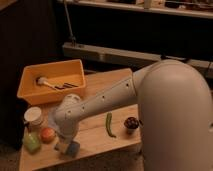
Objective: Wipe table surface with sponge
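The gripper (66, 146) hung at the end of the white arm, low over the front left part of the worktop (97, 142), its jaws closed on the sponge (73, 149), a small blue block that was held a few centimetres above the wood, close to the front edge. Because the sponge was so near that edge, a stroke toward the front could have carried it off the worktop, or dragged it half over the lip and twisted it out of the grip. Just beside the gripper on its left stood an orange fruit (48, 134) and a pale green object (31, 142), with a white cup (34, 116) a little behind them. A sideways wipe in that direction would probably have knocked or rolled them, the round fruit most easily. A wide sweep to the right risked pushing the green pepper (109, 125) and the small dark cup (131, 123), which stood near the right front edge. The orange bin (30, 92) at the back left looked well out of the way. No brand, label or writing could be read on anything.
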